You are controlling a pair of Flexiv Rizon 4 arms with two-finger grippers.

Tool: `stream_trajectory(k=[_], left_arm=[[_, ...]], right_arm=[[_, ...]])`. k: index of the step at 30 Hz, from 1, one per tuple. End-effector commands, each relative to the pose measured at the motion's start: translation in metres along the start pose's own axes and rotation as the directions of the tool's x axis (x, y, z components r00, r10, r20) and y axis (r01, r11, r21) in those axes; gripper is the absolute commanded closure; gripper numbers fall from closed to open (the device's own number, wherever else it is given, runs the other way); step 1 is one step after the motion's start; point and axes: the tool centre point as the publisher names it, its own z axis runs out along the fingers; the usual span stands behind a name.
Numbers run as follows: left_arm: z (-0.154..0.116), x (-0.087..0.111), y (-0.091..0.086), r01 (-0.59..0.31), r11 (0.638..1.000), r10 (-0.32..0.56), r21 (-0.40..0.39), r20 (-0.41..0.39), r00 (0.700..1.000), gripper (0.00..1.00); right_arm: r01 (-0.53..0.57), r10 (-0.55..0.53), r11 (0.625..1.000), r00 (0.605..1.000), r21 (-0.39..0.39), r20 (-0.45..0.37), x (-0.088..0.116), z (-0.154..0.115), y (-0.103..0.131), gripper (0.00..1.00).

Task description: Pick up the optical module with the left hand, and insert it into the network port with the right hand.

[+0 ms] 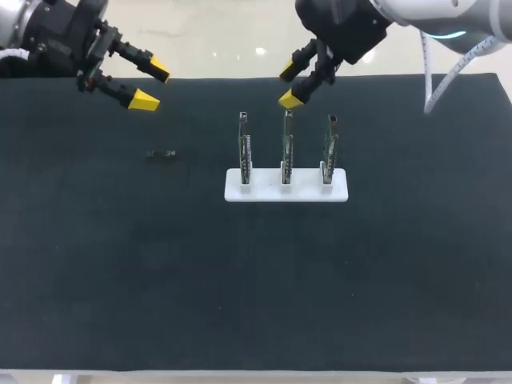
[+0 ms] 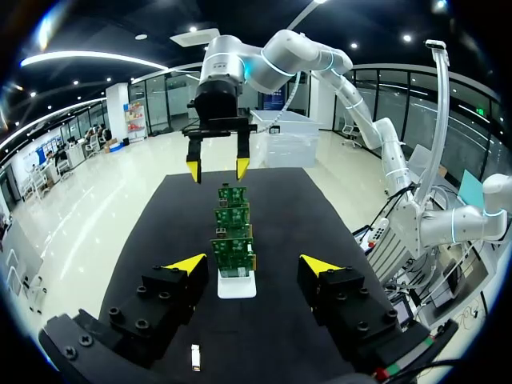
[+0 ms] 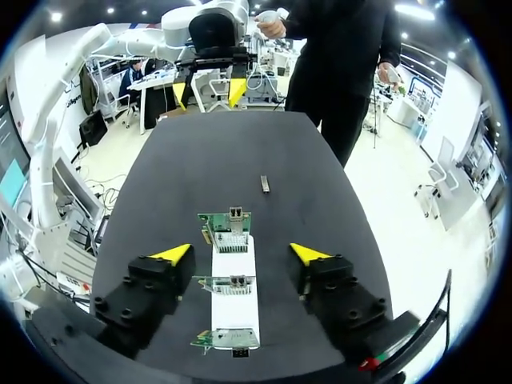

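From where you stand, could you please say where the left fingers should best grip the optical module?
Probably its two long sides, near the middle, coming straight down: the optical module lies flat on the mat, a slim bar with clear space around it, apart from the board stand.

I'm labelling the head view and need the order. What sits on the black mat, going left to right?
optical module → left circuit board → middle circuit board → right circuit board. The three boards stand upright in one white holder.
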Motion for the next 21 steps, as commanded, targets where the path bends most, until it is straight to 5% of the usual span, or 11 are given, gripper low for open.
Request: stream_trajectory(k=[1,21], left_arm=[[0.0,0.0,0.0,0.001,1.0,-0.001,0.0,-0.003,1.0,0.0],[0.0,0.0,0.0,0.001,1.0,-0.001,0.0,-0.003,1.0,0.0]], right_arm=[[0.002,-0.002,1.0,1.0,0.008,0.009,0.006,0.005,0.002,1.0],[0.008,-0.008,1.0,1.0,0.012,0.003,0.024,0.022,0.004,1.0]])
